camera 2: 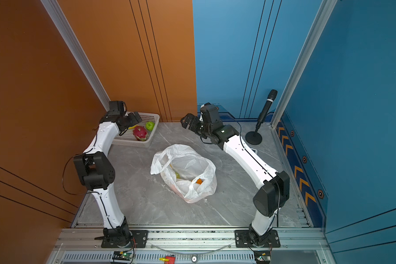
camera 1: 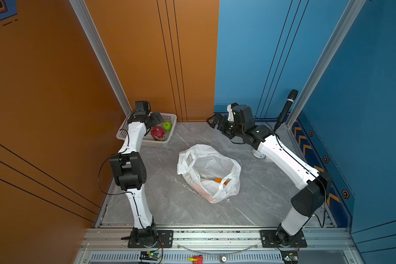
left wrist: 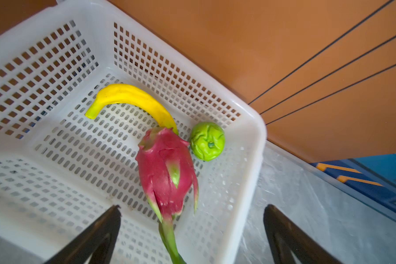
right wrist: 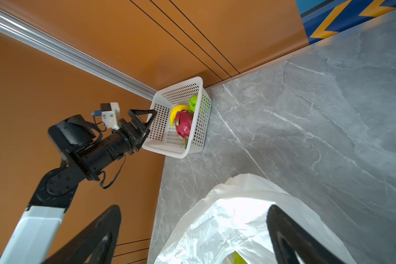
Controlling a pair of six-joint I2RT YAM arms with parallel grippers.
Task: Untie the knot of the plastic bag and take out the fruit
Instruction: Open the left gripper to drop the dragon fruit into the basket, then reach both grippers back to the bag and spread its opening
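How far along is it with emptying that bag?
Done: the plastic bag lies open, untied, and the dragon fruit and green fruit sit in the basket. In hand: nothing; the left hand and right hand are open and empty. Left: an orange fruit and a yellow-green fruit inside the bag.

The crumpled plastic bag (camera 1: 206,160) hid most of its contents in both top views. Only a patch of an orange fruit (camera 1: 219,180) and a sliver of a yellow-green fruit (camera 2: 177,175) showed. The left arm (camera 1: 133,134) covered the banana (camera 2: 133,126), all but a yellow tip in a top view. The right arm (camera 1: 284,155) hid the base of the microphone (camera 1: 288,102) in a top view.

In the left wrist view the bottom edge cut off the stem of the dragon fruit (left wrist: 167,169). It also cut off the fingers (left wrist: 96,235) of the left gripper (left wrist: 192,206). In the right wrist view the bag ran out of the frame. A yellow-green patch (right wrist: 237,259) at that edge was too little to name.
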